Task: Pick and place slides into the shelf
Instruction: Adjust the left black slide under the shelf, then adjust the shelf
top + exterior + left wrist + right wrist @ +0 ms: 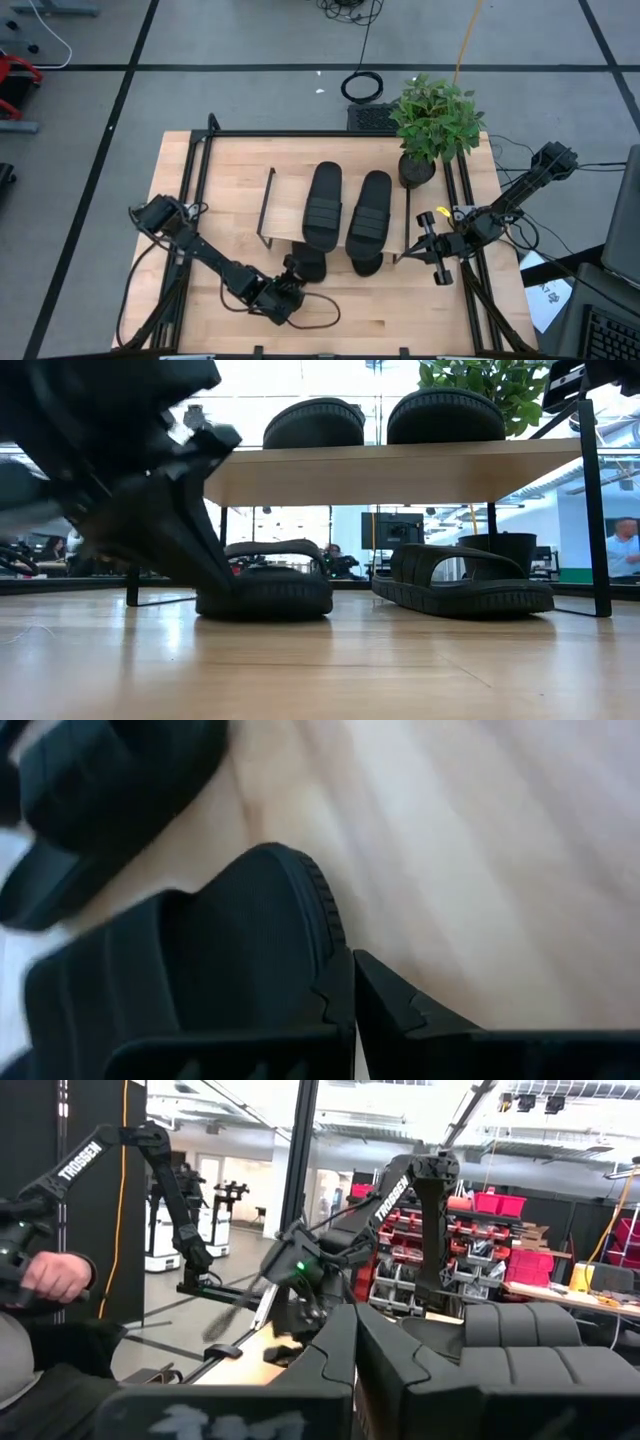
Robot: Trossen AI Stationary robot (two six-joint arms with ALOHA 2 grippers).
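Observation:
Two black slides (323, 205) (370, 210) lie on the shelf's wooden top board (290, 200) (400, 470). Two more rest sole-down on the table, partly under the shelf: the left one (308, 262) (265, 592) (220, 950) and the right one (365, 262) (465, 585). My left gripper (293, 283) (352, 985) is shut at the left slide's near end, slanting down. My right gripper (425, 250) (355, 1340) hangs shut and raised beside the shelf's right end, holding nothing. My left gripper's shut fingers (335, 995) lie against the ribbed sole rim at the left slide's near end (315, 905), with nothing between them. They slant down from the table's near left. The slide lies flat on the table.
A potted plant (435, 125) stands at the shelf's far right corner. Black rails (190, 180) frame the tabletop. A dark cable (322, 315) loops near the front edge. Bare wood lies left of the shelf. A person's hand (50, 1275) shows in the room beyond.

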